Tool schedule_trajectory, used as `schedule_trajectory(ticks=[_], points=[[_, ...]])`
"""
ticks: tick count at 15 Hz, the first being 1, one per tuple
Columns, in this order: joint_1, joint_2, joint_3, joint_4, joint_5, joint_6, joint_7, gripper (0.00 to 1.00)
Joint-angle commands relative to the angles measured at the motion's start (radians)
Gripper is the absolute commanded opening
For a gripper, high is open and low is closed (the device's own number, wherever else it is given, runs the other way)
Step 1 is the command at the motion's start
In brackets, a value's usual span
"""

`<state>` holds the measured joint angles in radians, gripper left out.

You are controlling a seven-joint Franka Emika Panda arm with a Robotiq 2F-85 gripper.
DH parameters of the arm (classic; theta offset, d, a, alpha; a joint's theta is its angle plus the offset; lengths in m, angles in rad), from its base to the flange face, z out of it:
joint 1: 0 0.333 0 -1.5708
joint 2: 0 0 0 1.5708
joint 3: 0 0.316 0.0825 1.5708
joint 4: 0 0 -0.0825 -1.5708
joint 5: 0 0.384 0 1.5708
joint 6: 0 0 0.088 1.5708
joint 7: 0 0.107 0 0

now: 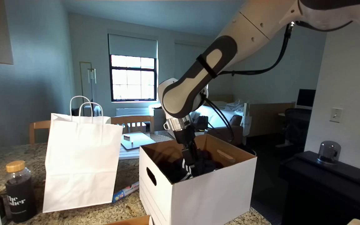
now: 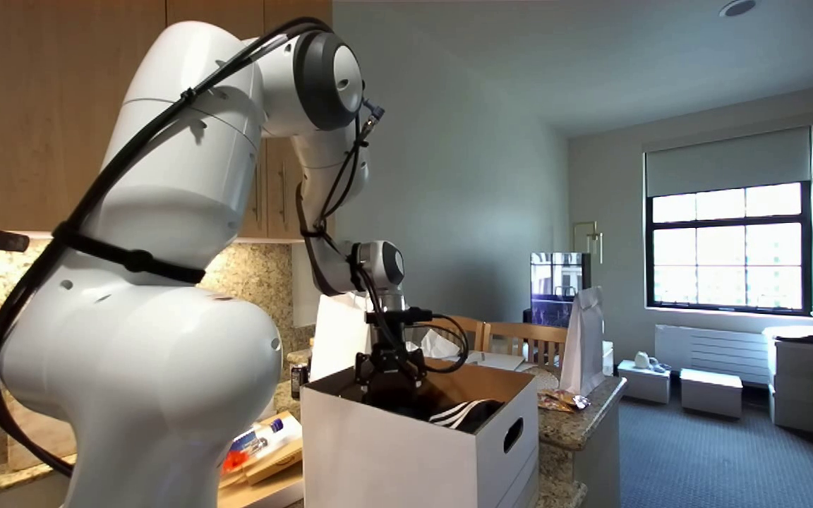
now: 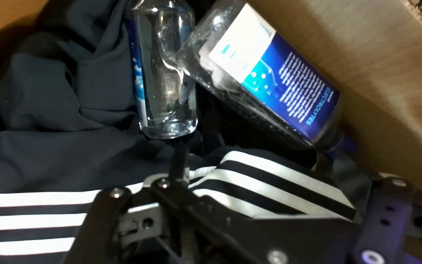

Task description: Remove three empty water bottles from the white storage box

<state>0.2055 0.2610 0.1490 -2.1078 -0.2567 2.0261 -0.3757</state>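
Note:
The white storage box (image 1: pixel 211 197) stands with its top uncovered and its brown inside showing; it is also in an exterior view (image 2: pixel 392 451). Two clear water bottles lie inside it in the wrist view: one bottle (image 3: pixel 167 73) points away from the gripper, and a blue-labelled bottle (image 3: pixel 291 84) slants along the cardboard wall, its blue cap near the right finger. A third bottle in the box cannot be made out. My gripper (image 3: pixel 266 170) reaches down into the box, open, with striped dark cloth below and no bottle between its fingers. The box wall hides the fingertips in an exterior view.
Dark clothing with white stripes (image 3: pixel 31 209) fills the box bottom. Beside the box stand a white paper bag (image 1: pixel 83 162) and a dark jar (image 1: pixel 20 193). A cardboard box lid holds packets and a clear bottle with a blue cap (image 2: pixel 277 425).

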Motion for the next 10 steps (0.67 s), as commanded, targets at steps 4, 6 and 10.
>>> schedule_trajectory(ticks=[4,6,10], points=[[-0.004,-0.042,0.008,-0.085,-0.084,0.114,0.08,1.0],[0.0,-0.032,0.008,-0.074,-0.108,0.087,0.072,1.0],[-0.006,-0.007,0.016,-0.038,-0.105,0.002,0.004,1.0]])
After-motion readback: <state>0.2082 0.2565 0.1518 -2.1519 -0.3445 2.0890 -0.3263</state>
